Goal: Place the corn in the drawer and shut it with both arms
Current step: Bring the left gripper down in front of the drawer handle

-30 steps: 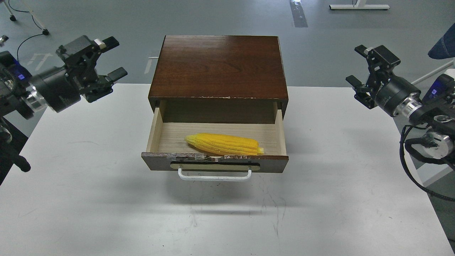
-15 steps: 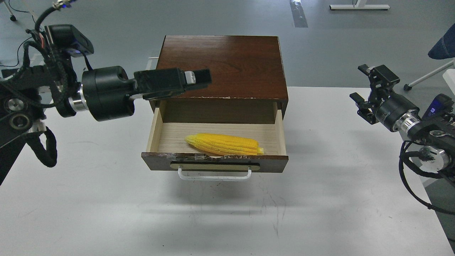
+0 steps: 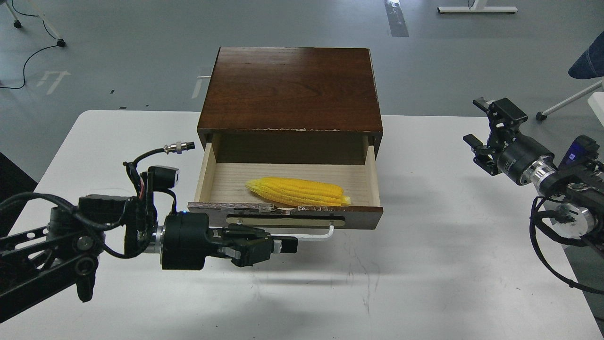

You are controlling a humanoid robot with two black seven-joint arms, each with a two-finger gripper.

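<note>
- The corn [image 3: 298, 191] lies flat inside the open drawer [image 3: 288, 215], near its front wall, so that part of the job looks done.
- The drawer sticks out of the brown cabinet [image 3: 290, 89], which sits at the middle of the far edge of the worktop [image 3: 424, 283].
- The left gripper [image 3: 283, 246] is well above the worktop in front of the drawer, just by the white handle [image 3: 325, 234]. I cannot tell if its fingers are open or closed, and they hold nothing I can see.
- The right gripper [image 3: 481, 130] waits by the right edge, fingers spread apart and empty.
- To close it well, push the drawer front straight in, gently, with one arm on each side so it does not jam.
</note>
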